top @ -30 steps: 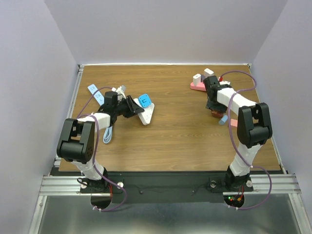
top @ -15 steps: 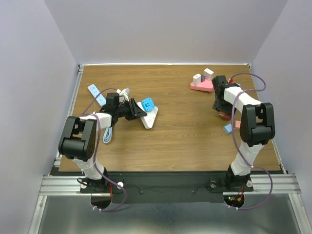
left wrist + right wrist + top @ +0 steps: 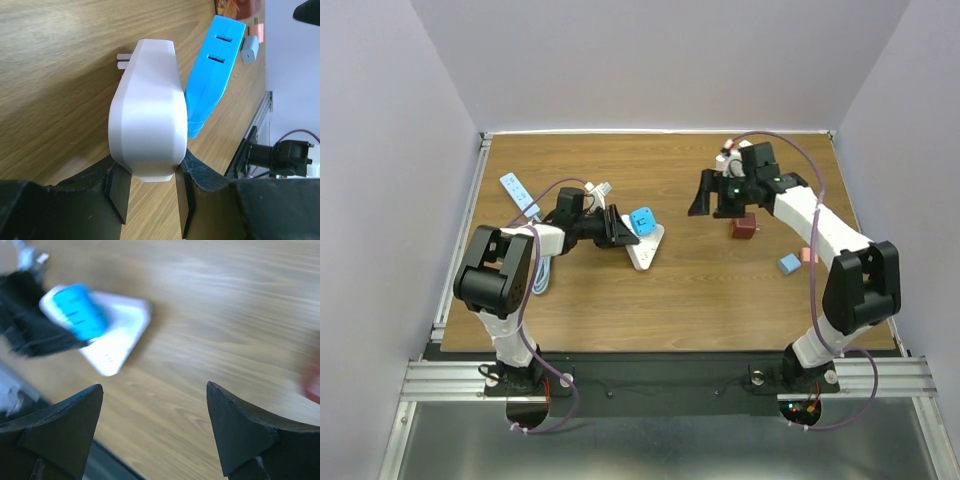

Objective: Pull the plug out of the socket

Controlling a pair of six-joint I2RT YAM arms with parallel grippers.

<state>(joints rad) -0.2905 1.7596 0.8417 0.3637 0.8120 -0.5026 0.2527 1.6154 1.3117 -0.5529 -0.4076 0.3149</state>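
Since a second ago the right arm [image 3: 800, 210] has swung in from the right side of the table [image 3: 700, 290] toward the middle, and the right jaws have spread wide. The left arm [image 3: 535, 240] has moved the socket farther toward the centre.

The blue plug [image 3: 215, 65] is seated in the white socket [image 3: 147, 130], sticking out of its face at a slant just past the tips of the left jaws. The left jaws are clamped on the near end of the socket, one pad on each flank, and the body is held up off the table. Two pale prongs [image 3: 122, 60] poke out at the socket's far end.

The right jaws stand apart with nothing between them. They face the plug from across a stretch of bare wood and are clear of it. Their own camera is blurred, and it shows the plug and socket ahead of them, off to one side.

A dark red block [image 3: 744, 227] lies just behind the right jaws. A small blue block [image 3: 788, 264] and a pink one [image 3: 807, 255] sit farther back along that arm. A blue-and-white strip [image 3: 517, 192] lies well behind the left jaws.
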